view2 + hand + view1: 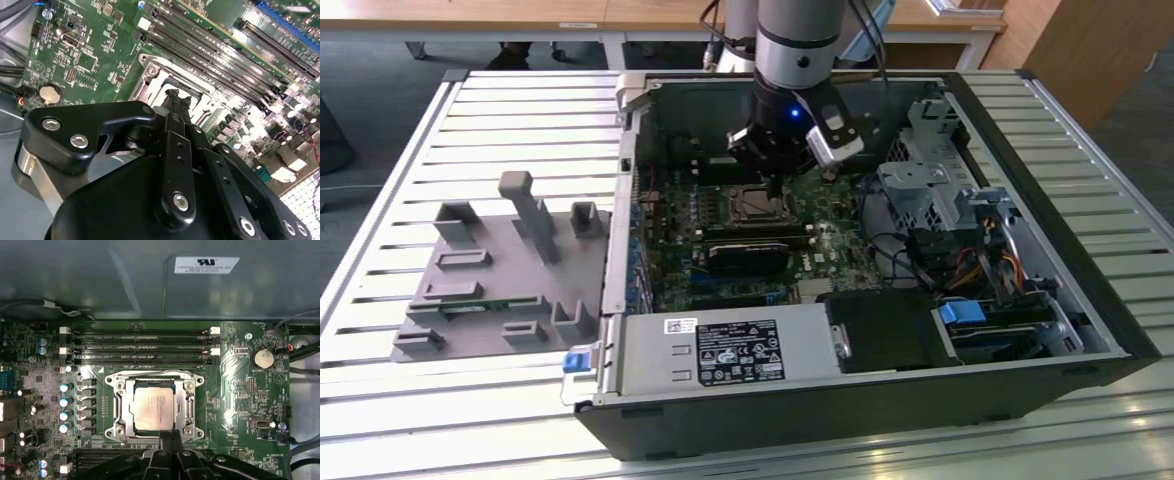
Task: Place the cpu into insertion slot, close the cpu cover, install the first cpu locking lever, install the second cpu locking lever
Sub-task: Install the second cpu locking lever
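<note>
The cpu (152,409), a silver-grey square chip, lies in the insertion slot (754,205) on the green motherboard. The cpu cover (120,390), a silver metal frame, lies flat around the chip, which shows through its window. My gripper (170,436) hangs low over the socket's edge with its black fingers pressed together and nothing visible between them. In the second wrist view the gripper (175,95) has its tips right at the socket's metal frame (150,75). In the exterior view the gripper (774,182) points down just behind the socket.
Long black memory slots (140,345) run beside the socket. A black card (747,250), a power supply (720,352) and a drive cage (927,190) crowd the open case. A grey fixture (500,270) stands on the slatted table at the exterior view's left.
</note>
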### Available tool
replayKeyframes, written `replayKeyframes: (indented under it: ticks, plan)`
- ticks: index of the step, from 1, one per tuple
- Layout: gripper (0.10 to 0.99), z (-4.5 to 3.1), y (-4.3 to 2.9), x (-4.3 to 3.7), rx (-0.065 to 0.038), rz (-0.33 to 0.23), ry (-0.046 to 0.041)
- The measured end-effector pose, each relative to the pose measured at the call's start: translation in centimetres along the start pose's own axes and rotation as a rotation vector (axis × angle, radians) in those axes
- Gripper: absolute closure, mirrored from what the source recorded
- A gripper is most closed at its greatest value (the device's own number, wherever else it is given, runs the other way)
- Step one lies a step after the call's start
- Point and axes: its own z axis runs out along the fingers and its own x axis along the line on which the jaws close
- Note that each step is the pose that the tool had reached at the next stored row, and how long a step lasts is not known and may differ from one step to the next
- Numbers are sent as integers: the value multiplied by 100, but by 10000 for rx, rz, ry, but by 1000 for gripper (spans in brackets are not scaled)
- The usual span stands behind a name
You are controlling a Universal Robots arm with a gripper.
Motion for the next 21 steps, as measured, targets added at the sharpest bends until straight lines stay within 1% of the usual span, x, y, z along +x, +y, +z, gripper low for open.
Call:
replayKeyframes:
  ticks: [3, 6, 7, 9, 12, 14, 18, 21]
  plan:
    - [965, -1, -24, 0, 0, 0, 0]
    - [965, -1, -30, -1, -6, 1, 4]
    - [965, -1, -33, -2, -25, 0, 19]
    - [965, -2, -40, -3, -100, 3, 48]
    - [965, -2, -59, -4, -217, 3, 52]
    - [965, -3, -81, -4, -273, 3, 53]
    - [965, -5, -157, -5, -294, 3, 54]
    - [965, -6, -178, 2, -305, 5, 54]
